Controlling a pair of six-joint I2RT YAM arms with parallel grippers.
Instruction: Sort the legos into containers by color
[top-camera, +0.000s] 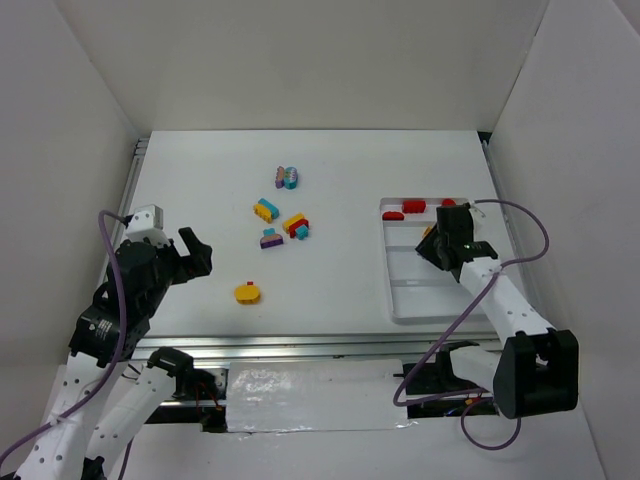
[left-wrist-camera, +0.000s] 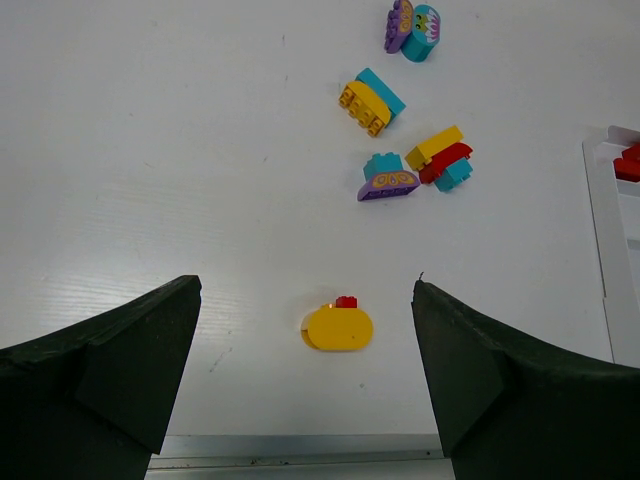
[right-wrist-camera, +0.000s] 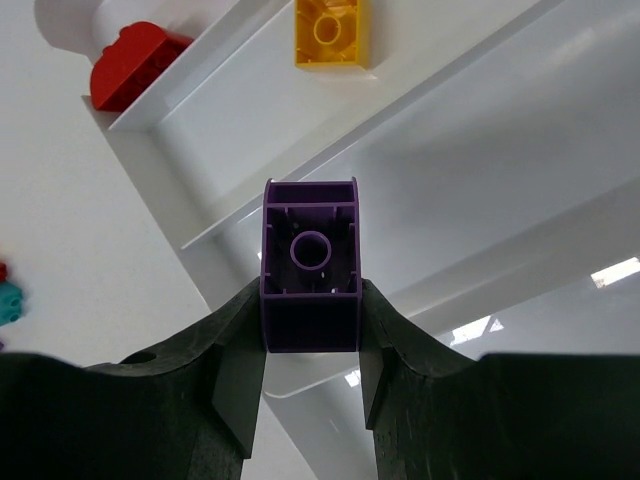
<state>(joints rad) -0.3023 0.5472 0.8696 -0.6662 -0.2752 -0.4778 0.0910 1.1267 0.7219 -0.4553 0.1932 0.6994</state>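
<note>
My right gripper (right-wrist-camera: 311, 312) is shut on a purple lego (right-wrist-camera: 311, 265) and holds it above the white tray (right-wrist-camera: 300, 170), over its middle compartments; in the top view this gripper (top-camera: 440, 246) is over the tray (top-camera: 390, 292). Red legos (top-camera: 415, 207) lie in the far compartment, one showing in the right wrist view (right-wrist-camera: 135, 62). A yellow lego (right-wrist-camera: 331, 30) lies in the compartment beside it. My left gripper (top-camera: 195, 252) is open and empty, left of a yellow lego with a red stud (top-camera: 248, 292). In the left wrist view that lego (left-wrist-camera: 338, 327) lies between the fingers' lines, further out.
Several mixed clusters lie mid-table: purple-teal (top-camera: 289, 177), yellow-teal (top-camera: 265, 210), yellow-red-teal (top-camera: 296, 225), purple-teal (top-camera: 270, 239). They also show in the left wrist view, for example the yellow-teal one (left-wrist-camera: 371, 100). A metal rail (top-camera: 300, 348) runs along the near edge. White walls enclose the table.
</note>
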